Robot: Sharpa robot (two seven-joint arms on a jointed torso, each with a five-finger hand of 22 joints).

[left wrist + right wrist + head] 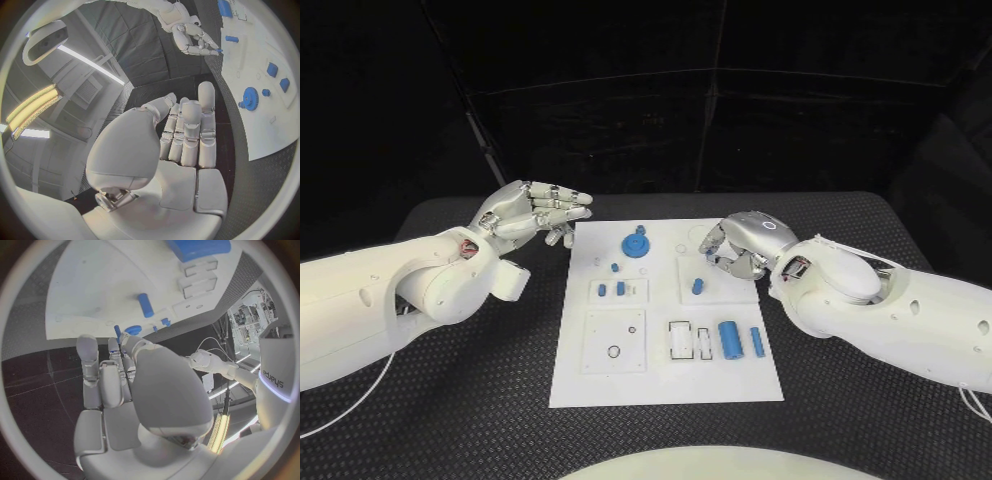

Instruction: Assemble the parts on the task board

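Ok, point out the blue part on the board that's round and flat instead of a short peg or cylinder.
The blue gear-like disc near the task board's far edge. It is wide and circular; the other blue parts are narrow pegs or cylinders.

Task board (668,385) mid-table, parts (734,340) on it, between both hands.

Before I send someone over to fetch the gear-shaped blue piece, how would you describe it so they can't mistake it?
Start at the white task board in the middle of the black table. Go to its far edge, between the two hands: the blue gear lies there. It is the only round, flat, disc-like blue part; the others on the board are small pegs or long cylinders.
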